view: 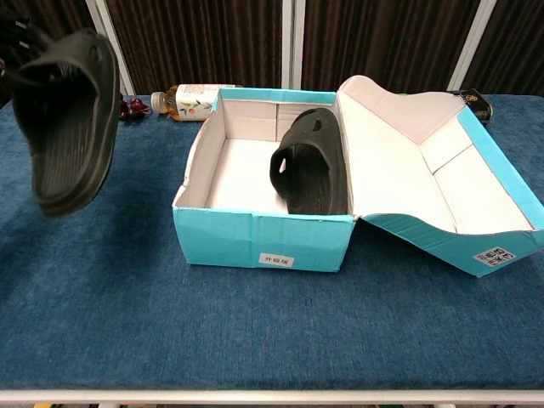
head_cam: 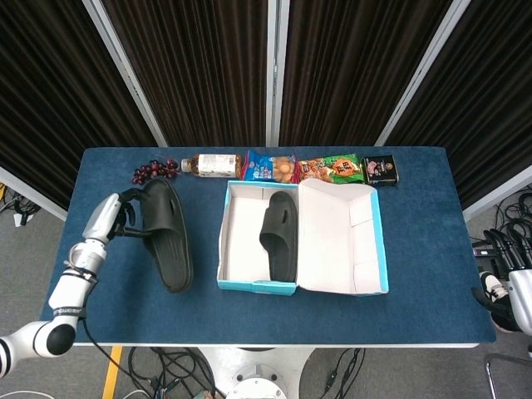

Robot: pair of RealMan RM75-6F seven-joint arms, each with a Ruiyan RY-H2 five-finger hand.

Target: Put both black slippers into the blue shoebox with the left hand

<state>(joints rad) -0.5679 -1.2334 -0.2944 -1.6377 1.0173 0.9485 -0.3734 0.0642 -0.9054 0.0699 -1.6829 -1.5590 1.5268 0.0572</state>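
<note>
My left hand [head_cam: 110, 218] grips one black slipper [head_cam: 165, 233] by its strap and holds it in the air above the table, left of the box. In the chest view that slipper [view: 72, 116] hangs tilted, top side toward the camera, and only the dark fingers [view: 19, 36] show at the top left corner. The blue shoebox [head_cam: 249, 285] stands open with its lid folded out to the right. The other black slipper [head_cam: 280, 234] lies inside the box, against its right side [view: 310, 161]. My right hand shows only at the right edge of the head view.
Along the far edge lie grapes [head_cam: 155, 171], a bottle [head_cam: 212, 165], snack packs [head_cam: 270, 167] [head_cam: 329, 168] and a small dark tin [head_cam: 381, 169]. The box lid [view: 433, 191] spreads over the table to the right. Blue cloth [view: 255, 331] covers the table.
</note>
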